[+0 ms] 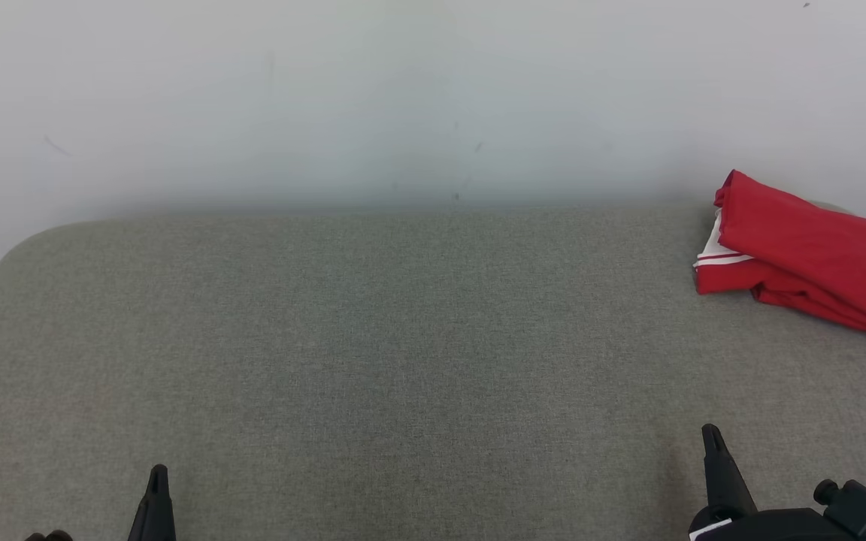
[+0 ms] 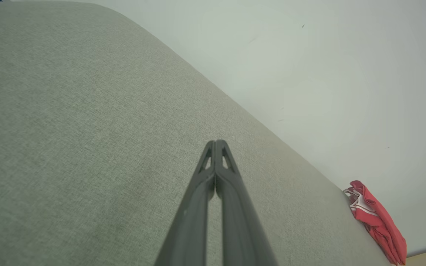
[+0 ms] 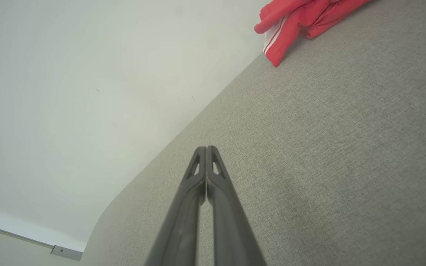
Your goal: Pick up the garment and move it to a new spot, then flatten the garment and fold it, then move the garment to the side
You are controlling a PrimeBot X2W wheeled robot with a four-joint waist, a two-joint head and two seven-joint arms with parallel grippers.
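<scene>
**Red garment folded at the table's far right, both grippers closed and empty**

Red cloth with white stripes (image 1: 720,258) at one edge, the garment (image 1: 805,252) lies as a folded bundle on the grey fabric-covered table (image 1: 403,338). It sits at the far right side, close to the pale wall (image 1: 403,98).

The left gripper (image 1: 157,481) rises from the lower left of the head view. The left wrist view shows its two dark fingers pressed together at the tips, with nothing between them. The right gripper (image 1: 711,436) stands at the lower right, and the right wrist view shows its fingers likewise touching along their tips and holding nothing. Both hang over bare table.

The garment lies ahead of the right gripper and somewhat to its right, well apart from it. It is much farther from the left gripper, across the width of the table. Neither gripper touches it.
</scene>
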